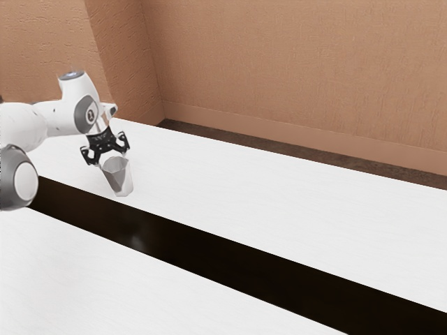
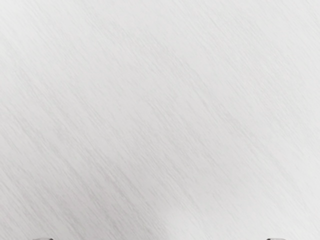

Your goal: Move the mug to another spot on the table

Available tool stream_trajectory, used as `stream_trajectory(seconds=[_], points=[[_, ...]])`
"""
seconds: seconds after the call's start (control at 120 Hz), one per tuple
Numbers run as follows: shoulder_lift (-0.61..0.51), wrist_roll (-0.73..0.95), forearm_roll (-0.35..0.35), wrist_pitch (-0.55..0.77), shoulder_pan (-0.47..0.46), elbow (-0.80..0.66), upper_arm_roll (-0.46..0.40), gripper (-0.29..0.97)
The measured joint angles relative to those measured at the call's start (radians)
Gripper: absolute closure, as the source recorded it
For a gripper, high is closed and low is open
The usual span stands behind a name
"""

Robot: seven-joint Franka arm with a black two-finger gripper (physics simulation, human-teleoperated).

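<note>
— While the arm reaches in from the exterior view's left, look at the black gripper: it hangs low over the back slab of the white table, close to the corner of the tan wall.

— And the fingers?

— Spread apart, as far as I can see from here, pinching nothing. The grey mug is right under the gripper and a touch toward the exterior view's right, with its rim just below the black fingers. I can't tell whether a finger brushes that rim.

— Where does the mug sit on the table?

— Near the front edge of that back slab, just short of the dark gap that runs between the two white surfaces. It narrows towards its base and seems to lean slightly.

— Now the wrist view?

— Pale, faintly streaked tabletop under the hand. Right at the lower edge there are two small grey tips, one near each corner and well apart. That fits with fingers held wide.
</note>
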Motion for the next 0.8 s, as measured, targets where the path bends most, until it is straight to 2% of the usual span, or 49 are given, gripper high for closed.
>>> stream_trajectory(seconds=[0.425, 0.8], points=[[0.016, -0.026, 0.016, 0.026, -0.003, -0.001, 0.002, 0.37], [0.016, -0.040, 0.037, 0.009, -0.004, -0.009, 0.002, 0.50]])
